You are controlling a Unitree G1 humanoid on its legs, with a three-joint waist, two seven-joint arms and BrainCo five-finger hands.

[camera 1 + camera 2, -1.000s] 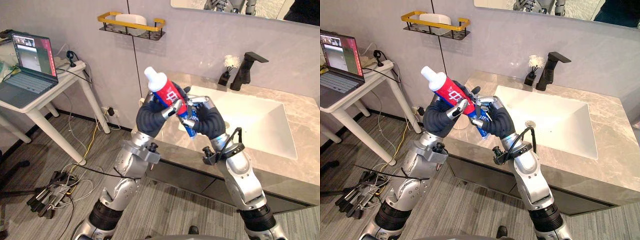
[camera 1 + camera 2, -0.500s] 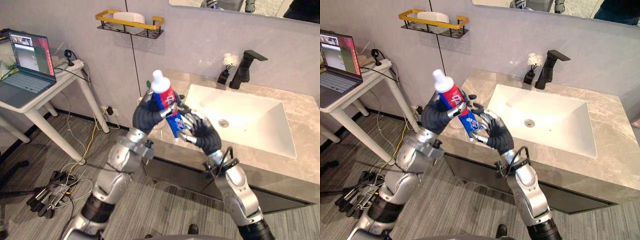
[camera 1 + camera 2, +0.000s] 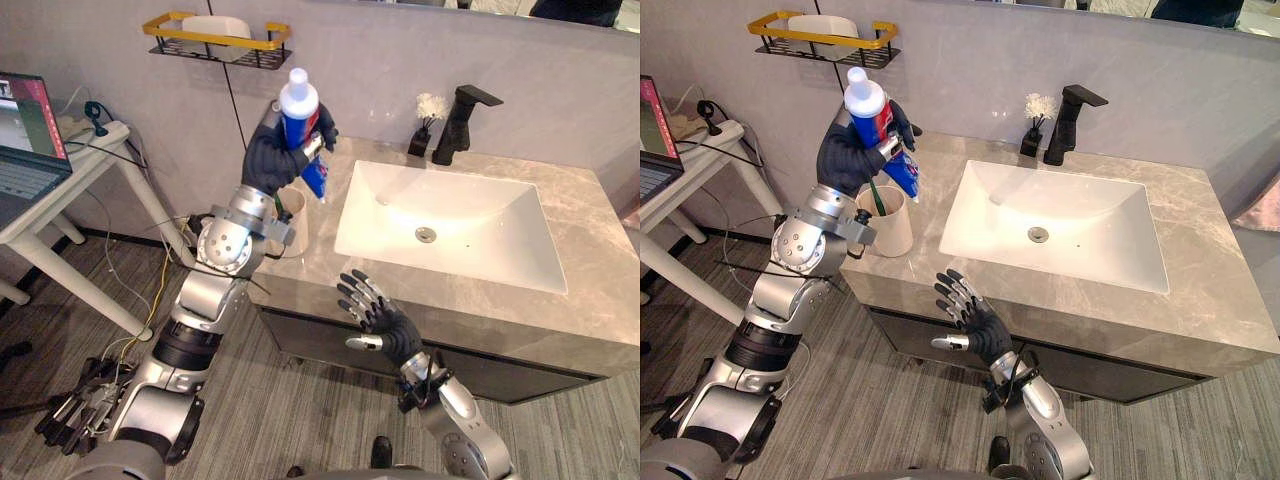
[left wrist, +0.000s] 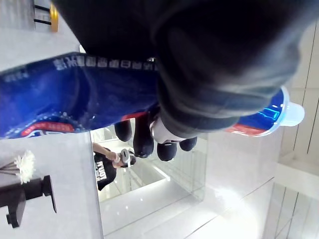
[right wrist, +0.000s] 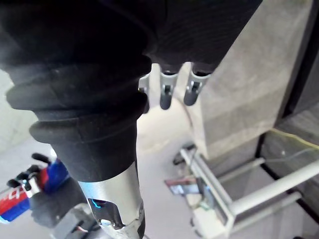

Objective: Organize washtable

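**A:** so what's the room actually like?

**B:** bathroom-type setup. Plain grey wall [image 3: 380, 60], grey plank floor [image 3: 300, 420], and a grey stone-look washtable [image 3: 580, 300] with a white sunken basin [image 3: 480, 250] and a black tap [image 3: 462, 122] at the back.

**A:** any other furniture?

**B:** yeah, a white table [image 3: 100, 150] off to the left with a laptop [image 3: 25, 130] on it. There's a yellow wire shelf [image 3: 200, 38] up on the wall too. Lighting's bright and even.

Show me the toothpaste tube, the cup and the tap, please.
toothpaste tube [image 3: 871, 123], right eye view, on its coloured body below the cap.
cup [image 3: 892, 228], right eye view, on its side wall.
tap [image 3: 1062, 132], right eye view, on its black upright stem.
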